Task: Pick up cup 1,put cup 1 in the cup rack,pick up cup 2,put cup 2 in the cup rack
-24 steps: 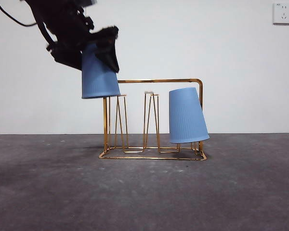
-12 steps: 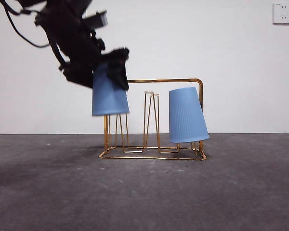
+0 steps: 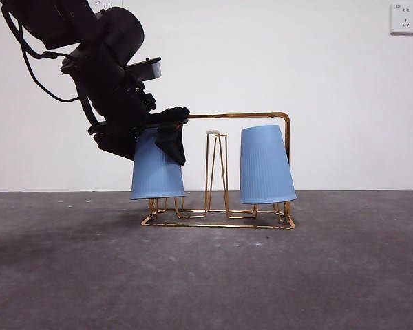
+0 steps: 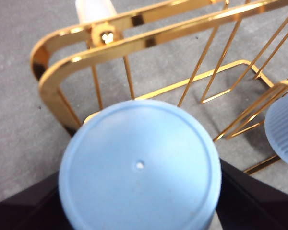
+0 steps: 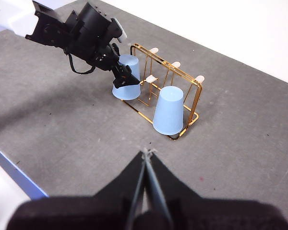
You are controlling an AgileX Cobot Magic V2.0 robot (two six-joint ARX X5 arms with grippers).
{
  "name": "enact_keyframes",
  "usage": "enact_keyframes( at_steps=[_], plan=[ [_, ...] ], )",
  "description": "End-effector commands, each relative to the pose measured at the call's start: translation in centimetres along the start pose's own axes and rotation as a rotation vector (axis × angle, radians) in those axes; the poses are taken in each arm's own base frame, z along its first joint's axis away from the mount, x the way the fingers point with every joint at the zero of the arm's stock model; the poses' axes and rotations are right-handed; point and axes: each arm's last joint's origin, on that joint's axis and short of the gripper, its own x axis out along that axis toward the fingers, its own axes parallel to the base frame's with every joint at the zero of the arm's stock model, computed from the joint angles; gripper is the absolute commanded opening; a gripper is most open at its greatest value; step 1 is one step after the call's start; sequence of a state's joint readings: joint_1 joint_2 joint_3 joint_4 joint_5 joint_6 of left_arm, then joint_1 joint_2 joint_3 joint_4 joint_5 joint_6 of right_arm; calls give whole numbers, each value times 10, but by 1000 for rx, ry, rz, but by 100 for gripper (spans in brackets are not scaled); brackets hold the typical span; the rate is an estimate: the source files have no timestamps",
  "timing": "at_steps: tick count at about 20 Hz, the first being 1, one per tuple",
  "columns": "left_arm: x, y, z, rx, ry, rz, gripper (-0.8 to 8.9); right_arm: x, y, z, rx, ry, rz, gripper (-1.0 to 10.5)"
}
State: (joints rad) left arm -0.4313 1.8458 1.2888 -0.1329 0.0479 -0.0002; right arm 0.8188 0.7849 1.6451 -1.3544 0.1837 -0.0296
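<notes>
Cup 2 (image 3: pixel 157 172) in left gripper (image 3: pixel 146 141); flat base only from wrist.

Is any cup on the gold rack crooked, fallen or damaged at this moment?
Nothing is fallen or damaged. The right blue cup hangs upside down on the gold wire rack, almost straight. The left blue cup is also upside down over a peg, slightly tilted, with the left gripper clamped on it. The right gripper waits apart.

Blue cups, gold rack, black grippers on grey.
You are looking at two light-blue ribbed cups, cup 1 (image 3: pixel 266 165) and cup 2 (image 3: pixel 156 168), showing against the shiny gold cup rack (image 3: pixel 220 218); the left gripper (image 3: pixel 151 134) is showing black, the table (image 3: pixel 206 275) dark speckled grey.
</notes>
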Motion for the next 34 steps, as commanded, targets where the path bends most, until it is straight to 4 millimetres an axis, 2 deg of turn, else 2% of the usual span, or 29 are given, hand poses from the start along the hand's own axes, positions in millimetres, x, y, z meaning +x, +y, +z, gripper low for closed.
enact_keyframes(
  at_steps=[1,2,3,8,14,18,23,24,25,27,30,34],
  plan=[
    [11,-1,-19,-23,116,-7,279,1,0,-4,7,27,1,-12],
    [11,-1,-21,-34,129,-9,456,1,0,-4,6,27,1,-12],
    [10,-1,-22,-40,143,-20,558,1,0,-4,6,27,1,-12],
    [0,-2,-20,-42,167,-38,567,1,0,-4,6,27,1,-12],
    [-31,-5,-12,-46,188,-62,566,1,0,-4,6,27,1,-12],
    [-73,-10,-7,-70,246,-159,565,1,0,-4,6,28,2,-12],
    [-156,-19,0,-96,222,-326,559,1,1,-3,7,28,14,-6],
    [-175,-21,0,-94,202,-364,526,1,1,-3,7,28,14,1],
    [-194,-23,0,-89,173,-396,398,1,1,-3,6,28,14,1],
    [-232,-25,-2,-71,96,-437,5,1,1,-3,6,28,13,1],
    [-280,-27,-7,-35,-41,-439,-8,1,1,-3,6,28,13,0],
    [-318,-28,-16,-5,-151,-441,-4,1,1,-3,7,28,11,0]
  ],
)
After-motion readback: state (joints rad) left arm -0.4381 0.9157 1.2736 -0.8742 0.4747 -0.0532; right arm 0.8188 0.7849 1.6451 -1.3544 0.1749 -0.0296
